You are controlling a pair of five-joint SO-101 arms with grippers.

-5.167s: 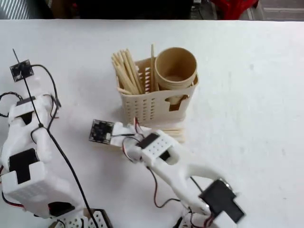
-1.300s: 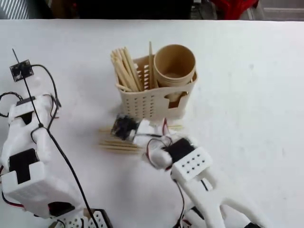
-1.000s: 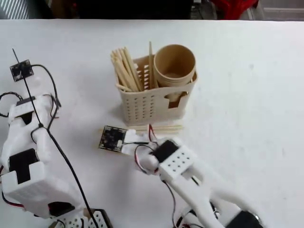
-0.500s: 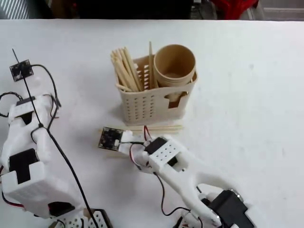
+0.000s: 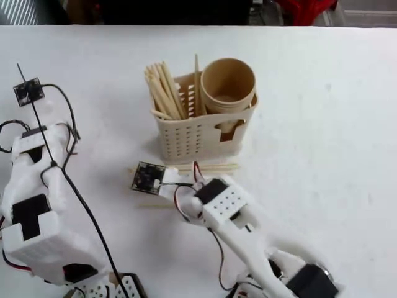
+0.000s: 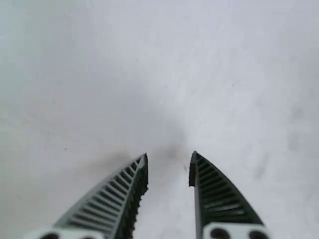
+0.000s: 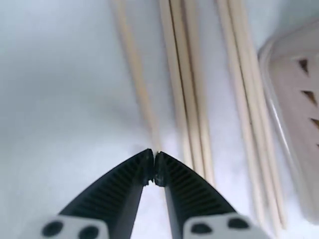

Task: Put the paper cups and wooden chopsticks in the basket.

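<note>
Right claw, seen from its own wrist, has its two ribbed tips pressed together low over the table. A single chopstick runs flat along the table right up to those tips; whether it is pinched between them cannot be told. Beside it lie three chopsticks close together, then three more chopsticks just beside the perforated wall of the basket.

From the left wrist, the left claw hangs with its tips apart over bare table, holding nothing.

From the high camera, the basket stands upright at the middle of the table. The paper cups sit nested in its right compartment, and a bundle of chopsticks stands leaning in its left compartment. Loose chopsticks lie on the table just near of the basket. The right arm reaches in from the near edge, its wrist covering part of them. One thin stick shows nearer still, at the left of that arm. The left arm sits folded at the near left, well apart from the basket.
</note>
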